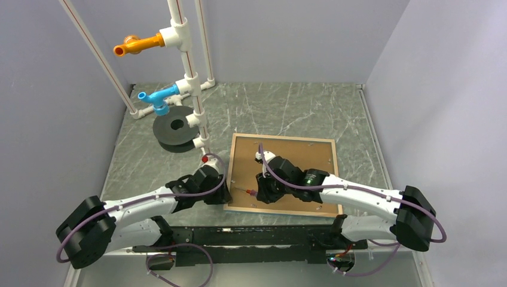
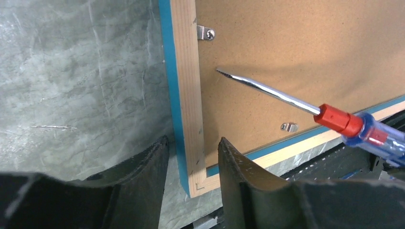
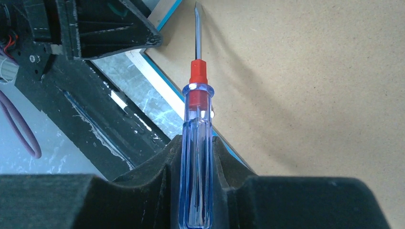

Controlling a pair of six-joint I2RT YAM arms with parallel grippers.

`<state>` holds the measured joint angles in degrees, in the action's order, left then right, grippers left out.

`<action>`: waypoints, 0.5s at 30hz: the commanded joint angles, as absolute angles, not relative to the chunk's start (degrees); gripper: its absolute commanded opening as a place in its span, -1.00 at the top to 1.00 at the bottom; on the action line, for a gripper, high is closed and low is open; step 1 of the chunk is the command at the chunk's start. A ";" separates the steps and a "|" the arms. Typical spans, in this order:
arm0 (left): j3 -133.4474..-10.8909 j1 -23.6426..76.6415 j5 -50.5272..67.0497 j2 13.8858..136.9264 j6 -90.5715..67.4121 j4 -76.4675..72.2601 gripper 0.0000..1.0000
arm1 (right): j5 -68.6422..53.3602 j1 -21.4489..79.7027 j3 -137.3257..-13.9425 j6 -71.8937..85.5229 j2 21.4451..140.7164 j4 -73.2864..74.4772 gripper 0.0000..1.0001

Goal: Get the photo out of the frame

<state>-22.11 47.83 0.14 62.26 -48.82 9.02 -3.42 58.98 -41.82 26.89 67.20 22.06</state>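
1. The frame (image 2: 184, 71) lies face down on the counter (image 2: 86, 86) with its backing board (image 2: 296, 47) up. The photo is hidden, presumably under that board.
2. The left tool (image 2: 193, 143) is released, its jaws parted astride the frame's near-left corner.
3. The right tool (image 3: 196, 140) is clenched on a screwdriver (image 3: 196, 109). Its tip is poised inside the frame, between the left-rail clip (image 2: 205, 32) and the near-rail clip (image 2: 288, 127).
4. With the frame unpinned, levering a clip could slide it, and the blade might skid and gouge the board.

No readable text, label, brand or number anywhere; screwdriver (image 3: 196, 157) unmarked, frame (image 2: 184, 95) back unmarked.
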 commanded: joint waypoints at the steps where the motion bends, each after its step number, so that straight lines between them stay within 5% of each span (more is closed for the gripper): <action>1: -24.78 48.88 -3.42 64.96 -49.48 8.76 0.14 | -0.83 60.51 -42.85 28.79 66.89 19.05 1.00; 15: -24.29 50.03 -5.10 68.60 -50.95 7.84 0.51 | 3.31 61.58 -42.37 29.92 69.89 15.33 1.00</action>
